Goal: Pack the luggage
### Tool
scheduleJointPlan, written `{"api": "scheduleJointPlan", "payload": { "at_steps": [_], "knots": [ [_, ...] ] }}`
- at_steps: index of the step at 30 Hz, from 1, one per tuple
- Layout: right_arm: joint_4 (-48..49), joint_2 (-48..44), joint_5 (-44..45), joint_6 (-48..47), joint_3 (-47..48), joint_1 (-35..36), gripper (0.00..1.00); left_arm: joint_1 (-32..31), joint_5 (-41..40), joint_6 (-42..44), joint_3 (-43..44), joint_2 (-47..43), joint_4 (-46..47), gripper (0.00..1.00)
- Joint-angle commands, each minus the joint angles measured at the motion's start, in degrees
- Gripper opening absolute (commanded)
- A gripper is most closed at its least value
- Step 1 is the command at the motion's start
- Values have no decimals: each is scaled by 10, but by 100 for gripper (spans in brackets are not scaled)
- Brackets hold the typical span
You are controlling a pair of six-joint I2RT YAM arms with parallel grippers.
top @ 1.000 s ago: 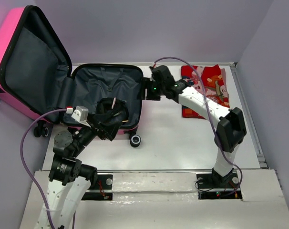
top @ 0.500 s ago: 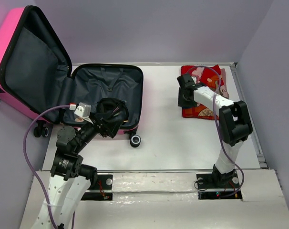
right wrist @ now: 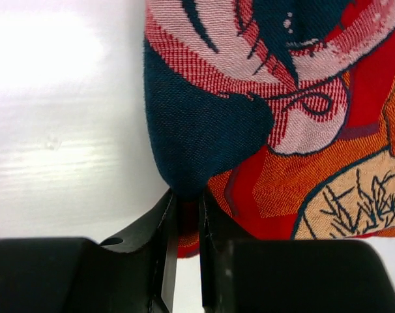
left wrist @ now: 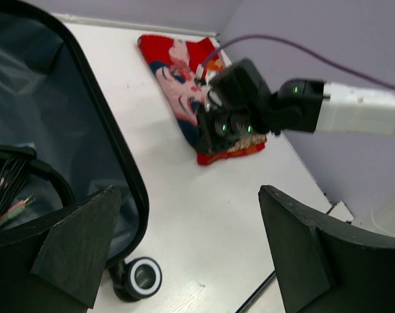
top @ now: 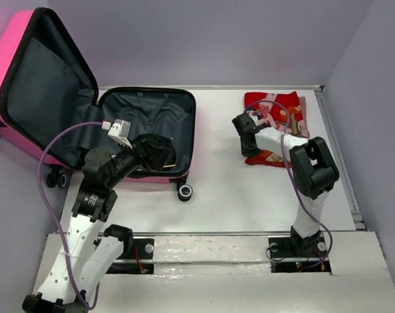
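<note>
Evidently the right gripper (right wrist: 188, 199) has its jaws pinched on the near corner of the red patterned cloth (top: 282, 107), and the arm covers much of its cartoon print. My left gripper (left wrist: 190, 208) hangs spread wide over the luggage (top: 152, 111), which lies open at the left of the table (top: 236, 195). Black cables (left wrist: 12, 189) lie inside, half hidden, perhaps earphones.

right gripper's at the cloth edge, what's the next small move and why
Probably lift the right gripper a little: its jaws look pinched on the edge of the red cloth, which lies flat, and the open suitcase to the left is where it should go.
</note>
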Motion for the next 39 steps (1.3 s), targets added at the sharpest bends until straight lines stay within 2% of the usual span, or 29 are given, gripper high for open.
{"api": "scheduleJointPlan", "payload": {
  "at_steps": [1,4,6,7,8,9,10,11,13,17,19,23,28,29,32,39],
  "knots": [
    [5,-64,-65,44,-89,89,12,-16,-7,-35,66,54,60,99],
    [40,-113,-102,74,-173,96,14,-42,-50,-49,95,113,71,99],
    [58,-157,-107,88,-224,96,21,-91,-75,-50,122,168,72,99],
    [58,-171,-90,94,-234,96,29,-111,-115,-48,136,186,72,99],
    [58,-200,-83,95,-242,96,45,-151,-136,-47,165,226,72,99],
    [57,-216,-82,98,-252,96,50,-168,-169,-49,180,250,72,99],
    [57,-234,-87,99,-255,96,62,-183,-180,-50,211,274,71,99],
    [57,-275,-88,102,-260,96,69,-210,-191,-50,227,328,70,99],
    [55,-320,-92,108,-269,89,82,-232,-243,-43,289,384,53,99],
    [57,-438,-101,134,-307,27,98,-260,-311,-32,400,520,14,99],
    [60,-494,-100,153,-337,-28,100,-267,-343,-25,471,599,-12,99],
    [76,-544,-72,203,-383,-102,100,-285,-401,-18,583,747,-51,99],
    [120,-552,-159,219,-420,-233,100,-287,-461,-11,775,898,-136,99],
    [131,-546,-167,218,-425,-267,100,-286,-464,-11,794,938,-143,99],
    [129,-539,-178,211,-430,-305,100,-279,-444,-23,857,986,-165,99],
    [165,-521,-198,211,-465,-393,100,-256,-424,-64,852,1041,-130,98]
  ]
}}
